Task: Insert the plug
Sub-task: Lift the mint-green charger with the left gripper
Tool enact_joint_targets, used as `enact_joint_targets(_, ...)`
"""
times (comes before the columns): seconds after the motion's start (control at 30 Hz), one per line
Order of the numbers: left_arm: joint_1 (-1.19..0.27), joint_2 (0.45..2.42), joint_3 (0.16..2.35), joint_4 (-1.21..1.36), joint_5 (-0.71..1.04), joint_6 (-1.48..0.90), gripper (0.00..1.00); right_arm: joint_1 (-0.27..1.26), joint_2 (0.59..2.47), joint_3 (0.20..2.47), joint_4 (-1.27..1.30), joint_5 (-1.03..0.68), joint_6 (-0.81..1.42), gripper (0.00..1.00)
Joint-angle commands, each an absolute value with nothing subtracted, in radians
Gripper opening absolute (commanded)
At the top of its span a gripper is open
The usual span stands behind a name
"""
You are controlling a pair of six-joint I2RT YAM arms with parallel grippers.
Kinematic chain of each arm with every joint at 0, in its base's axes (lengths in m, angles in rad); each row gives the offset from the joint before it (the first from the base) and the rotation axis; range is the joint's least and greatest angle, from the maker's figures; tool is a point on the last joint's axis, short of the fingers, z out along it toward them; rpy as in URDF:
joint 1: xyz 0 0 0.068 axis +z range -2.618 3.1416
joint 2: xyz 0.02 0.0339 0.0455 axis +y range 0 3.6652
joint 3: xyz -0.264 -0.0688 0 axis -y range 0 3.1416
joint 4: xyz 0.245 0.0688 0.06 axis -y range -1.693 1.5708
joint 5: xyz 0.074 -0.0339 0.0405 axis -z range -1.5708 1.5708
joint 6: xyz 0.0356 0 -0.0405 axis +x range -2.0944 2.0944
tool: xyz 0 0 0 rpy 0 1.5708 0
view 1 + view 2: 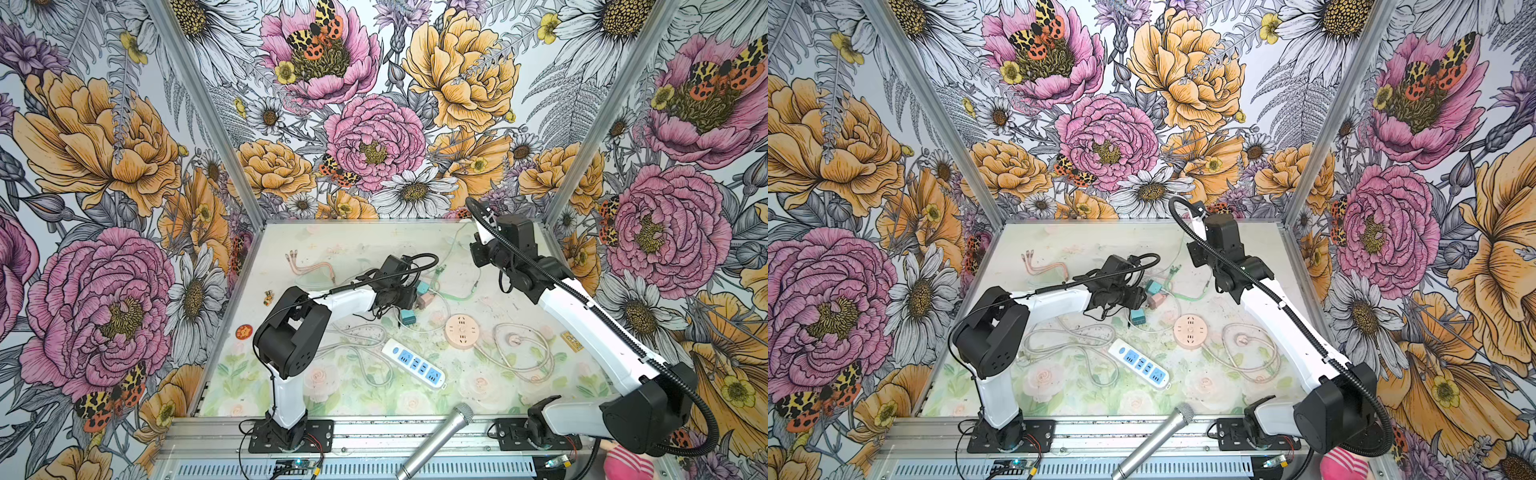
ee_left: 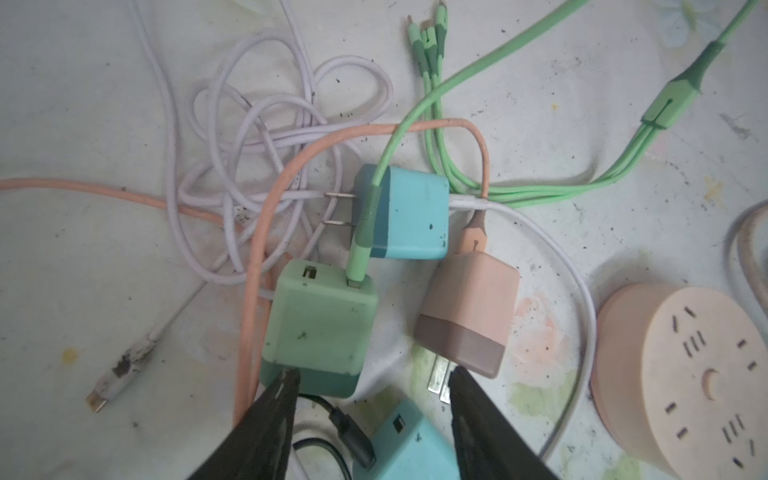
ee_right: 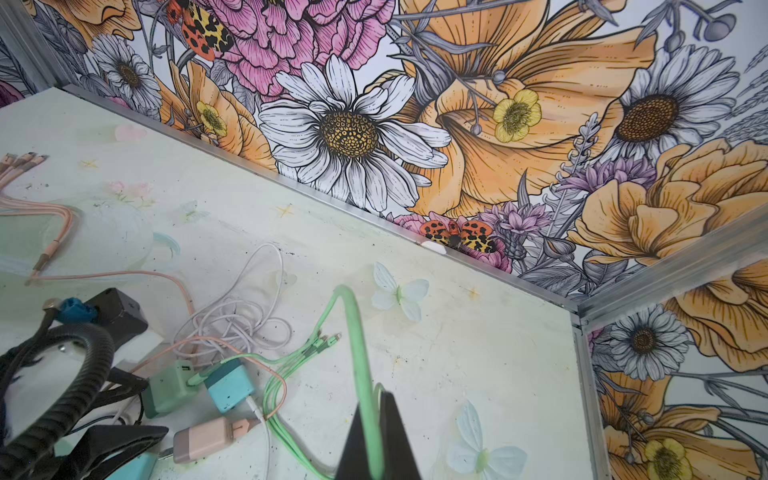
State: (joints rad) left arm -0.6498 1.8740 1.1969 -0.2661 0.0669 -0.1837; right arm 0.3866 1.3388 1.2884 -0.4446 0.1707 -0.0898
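In both top views the wrist hides my left gripper point(image 2: 372, 374) tips and the green charger point(image 2: 320, 328) near the round socket point(image 2: 681, 374). The left wrist picture crops that socket at its edge, and the teal charger point(image 2: 409, 451) near it too.

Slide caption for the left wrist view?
Left gripper, open, at the green charger, green cable plugged in; blue charger and pink charger beside it.

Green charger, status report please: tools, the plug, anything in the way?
Left tool open at green charger base, no grip. Right tool shut on green cable. Charger not in any socket. Pink charger and peach cable crowd it.
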Motion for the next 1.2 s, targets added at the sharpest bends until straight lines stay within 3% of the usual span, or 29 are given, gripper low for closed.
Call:
enact_joint_targets(0.0,-0.64,1.894,1.225,-0.258,0.043,-0.188,0.61,0.391,1.353,1.287,-0.426,0.178,-0.074,0.0)
enact_joint_targets(0.53,-0.635,1.979,1.299,-0.333,-0.068,-0.16,0.63,0.394,1.364,1.292,-0.426,0.176,-0.074,0.0)
enact_joint_targets(0.93,-0.643,2.024,1.347,-0.336,-0.048,-0.124,0.63,0.395,1.367,1.289,-0.426,0.172,-0.071,0.0)
enact_joint_targets(1.17,-0.653,2.049,1.371,-0.336,-0.055,-0.112,0.57,0.394,1.355,1.279,-0.426,0.173,-0.074,0.0)
